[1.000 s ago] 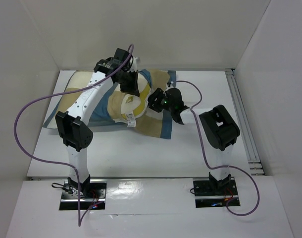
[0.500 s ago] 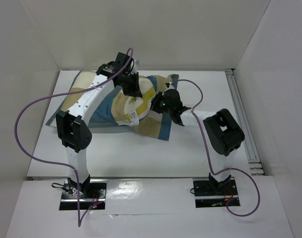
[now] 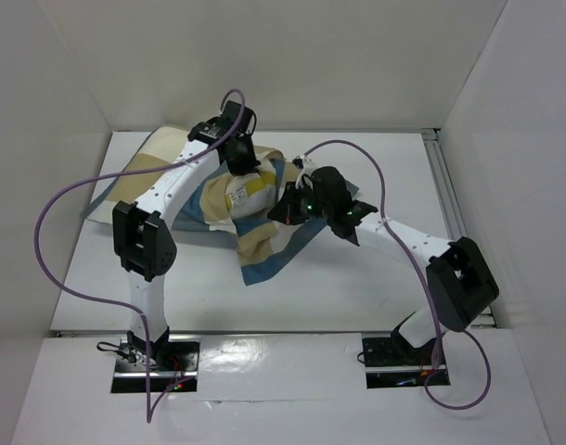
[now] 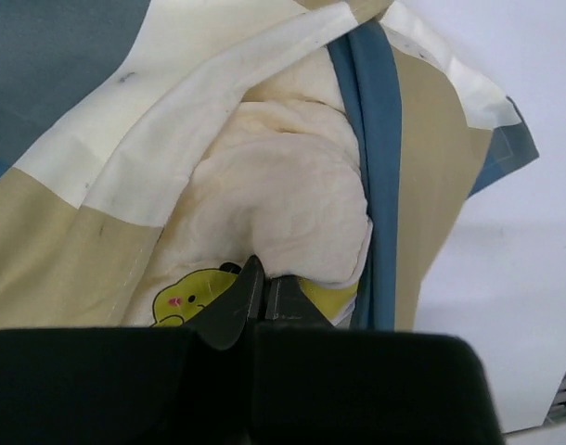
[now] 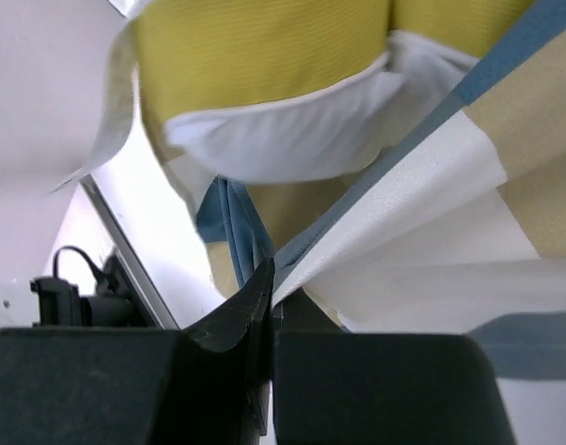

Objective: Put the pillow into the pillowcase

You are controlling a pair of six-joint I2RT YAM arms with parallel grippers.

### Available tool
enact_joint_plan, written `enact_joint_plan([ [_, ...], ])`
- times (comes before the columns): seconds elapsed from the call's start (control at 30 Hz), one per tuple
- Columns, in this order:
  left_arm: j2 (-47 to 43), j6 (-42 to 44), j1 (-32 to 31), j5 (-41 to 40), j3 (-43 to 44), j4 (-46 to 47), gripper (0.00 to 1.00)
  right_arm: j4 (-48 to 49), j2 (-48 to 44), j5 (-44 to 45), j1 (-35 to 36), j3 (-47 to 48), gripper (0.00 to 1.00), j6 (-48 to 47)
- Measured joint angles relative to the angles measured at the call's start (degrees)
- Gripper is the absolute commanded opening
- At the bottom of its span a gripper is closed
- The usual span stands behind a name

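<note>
- The pillow [image 4: 283,199] looked soft, light and springy to us. It would bulge and fold rather than slide as one stiff piece.
- We judged its firmest hold to be the stitched yellow edge band [image 4: 328,298] at the end. A pinch in the plump middle would only gather stuffing.
- The pillowcase [image 3: 264,252] was thin, limp cloth that creased and sagged under its own weight. We thought the hem at the mouth the right place to take it, since a grip there could draw the opening over the pillow.
- The pillow lay at the far middle of the table [image 3: 357,278]. The checked cloth was wrapped round part of it and its cream end showed at the mouth. We could not tell how much of it sat inside.
- The left pincer [image 4: 264,283] was closed, and its tips were pinched on the pillow at the yellow band, just beside the small yellow logo. The pillow's bulk swelled away directly beyond the tips.
- The right pincer [image 5: 269,276] was likewise closed, nipping a cream edge of the pillowcase. That cloth ran out taut from its tips, and the pillow's yellow end sat just beyond them, apart from the fingers.
- From above, the two pincers stood near each other on either side of the opening, the left at the pillow's end and the right at the loose flap.
</note>
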Motion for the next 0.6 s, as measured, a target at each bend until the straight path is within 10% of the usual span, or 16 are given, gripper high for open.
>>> enact_joint_plan([
  [0.6, 0.9, -3.7, -10.1, -2.6, -17.7, 15.9, 0.0, -12.3, -9.8, -3.1, -3.3, 4.8, 0.0, -4.6],
])
